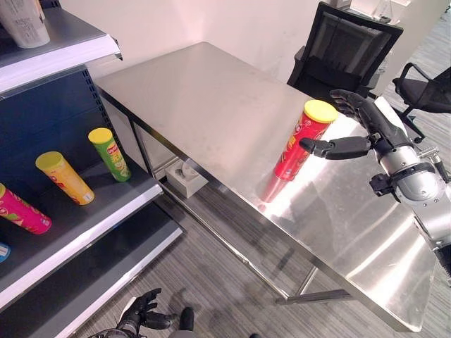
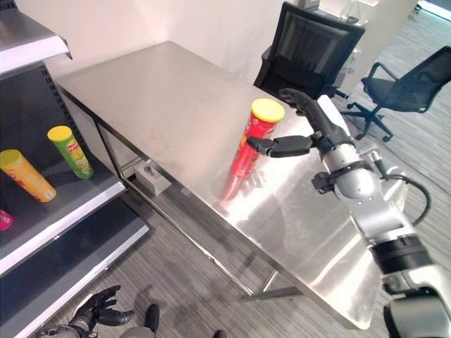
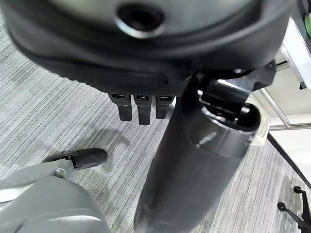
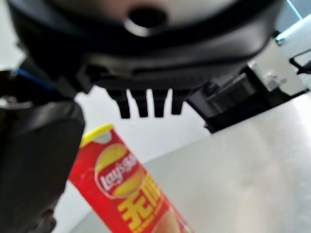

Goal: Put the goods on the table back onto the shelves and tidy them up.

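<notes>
The can (image 1: 299, 141) on the silver steel table (image 1: 211, 98) was red with a yellow lid. On the dark blue shelf (image 1: 63, 127) stood a green can (image 1: 110, 155), a yellow can (image 1: 63, 177) and a pink can (image 1: 21, 211). The hand (image 1: 356, 123) was black, the chair (image 1: 338, 49) black, the floor (image 1: 204, 282) grey-striped.

The right hand (image 2: 310, 123) is dark with a white back panel. Its arm is silver-grey, ringed by black bands. The left hand (image 1: 143, 308) is dark too.

Red can (image 4: 131, 194): logo and yellow characters on label; shelf cans' print illegible.
</notes>
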### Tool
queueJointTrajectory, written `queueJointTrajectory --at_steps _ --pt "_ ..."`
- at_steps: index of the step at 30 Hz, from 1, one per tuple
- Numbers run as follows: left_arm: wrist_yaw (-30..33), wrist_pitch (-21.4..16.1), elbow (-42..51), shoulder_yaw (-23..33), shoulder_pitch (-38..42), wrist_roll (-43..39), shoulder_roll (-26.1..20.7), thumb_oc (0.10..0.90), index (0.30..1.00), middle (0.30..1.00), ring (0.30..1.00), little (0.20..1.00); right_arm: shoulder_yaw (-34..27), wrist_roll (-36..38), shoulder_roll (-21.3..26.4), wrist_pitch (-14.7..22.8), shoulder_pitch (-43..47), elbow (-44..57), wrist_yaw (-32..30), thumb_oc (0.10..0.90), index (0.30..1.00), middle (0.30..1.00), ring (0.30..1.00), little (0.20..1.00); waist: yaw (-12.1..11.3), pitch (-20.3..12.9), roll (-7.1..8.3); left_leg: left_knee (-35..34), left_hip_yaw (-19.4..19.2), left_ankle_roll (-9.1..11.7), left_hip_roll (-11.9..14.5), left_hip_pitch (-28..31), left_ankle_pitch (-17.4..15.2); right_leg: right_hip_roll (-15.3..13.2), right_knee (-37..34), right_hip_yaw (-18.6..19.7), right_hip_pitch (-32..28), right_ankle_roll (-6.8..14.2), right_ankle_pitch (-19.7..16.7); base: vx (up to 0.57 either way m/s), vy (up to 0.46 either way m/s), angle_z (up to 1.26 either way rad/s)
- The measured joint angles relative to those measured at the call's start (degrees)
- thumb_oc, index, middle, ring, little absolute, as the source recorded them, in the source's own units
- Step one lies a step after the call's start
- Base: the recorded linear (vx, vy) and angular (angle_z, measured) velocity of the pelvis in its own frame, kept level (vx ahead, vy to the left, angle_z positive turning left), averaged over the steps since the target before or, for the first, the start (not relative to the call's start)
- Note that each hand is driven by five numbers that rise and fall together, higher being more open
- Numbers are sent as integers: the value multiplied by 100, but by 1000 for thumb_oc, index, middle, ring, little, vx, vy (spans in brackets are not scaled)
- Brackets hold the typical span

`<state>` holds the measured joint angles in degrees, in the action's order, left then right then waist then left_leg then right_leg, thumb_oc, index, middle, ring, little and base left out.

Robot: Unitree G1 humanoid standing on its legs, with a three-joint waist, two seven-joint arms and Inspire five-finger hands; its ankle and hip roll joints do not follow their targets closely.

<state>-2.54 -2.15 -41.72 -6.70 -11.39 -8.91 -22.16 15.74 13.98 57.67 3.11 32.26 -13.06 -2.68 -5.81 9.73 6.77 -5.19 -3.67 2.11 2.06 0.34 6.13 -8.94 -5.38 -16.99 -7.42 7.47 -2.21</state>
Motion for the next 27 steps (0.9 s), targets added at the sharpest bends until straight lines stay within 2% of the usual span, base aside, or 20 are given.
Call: queueJointTrajectory --at_steps 13,24,25,26,27 --pt "70 2 -14 0 -47 -1 6 800 900 900 900 900 386 -6 -4 -26 408 -274 -11 800 900 900 900 900 -177 0 0 2 24 6 -2 3 6 17 0 -14 -13 -1 0 0 0 0" --pt "85 2 -39 -1 -82 0 6 800 900 900 900 900 429 -39 -50 -73 415 -470 -11 800 900 900 900 900 -217 -1 0 1 63 11 0 3 11 28 0 -29 -26 -1 0 0 0 0" --pt "86 3 -47 -2 -86 0 7 800 900 900 900 900 429 -53 -100 -80 415 -470 -11 734 801 801 801 801 -211 -1 0 1 63 11 2 2 12 30 0 -29 -24 -1 0 0 0 0" --pt "86 3 -47 -2 -86 0 6 800 900 900 900 900 429 -78 -127 -86 415 -470 -11 400 300 300 300 300 -211 -1 0 1 63 11 2 2 12 30 0 -29 -25 -1 0 0 0 0" --pt "88 3 -47 -2 -87 0 6 800 900 900 900 900 429 -109 -158 -88 415 -470 -13 400 300 300 300 300 -217 -1 0 1 64 11 2 2 12 30 0 -30 -25 -1 0 0 0 0"
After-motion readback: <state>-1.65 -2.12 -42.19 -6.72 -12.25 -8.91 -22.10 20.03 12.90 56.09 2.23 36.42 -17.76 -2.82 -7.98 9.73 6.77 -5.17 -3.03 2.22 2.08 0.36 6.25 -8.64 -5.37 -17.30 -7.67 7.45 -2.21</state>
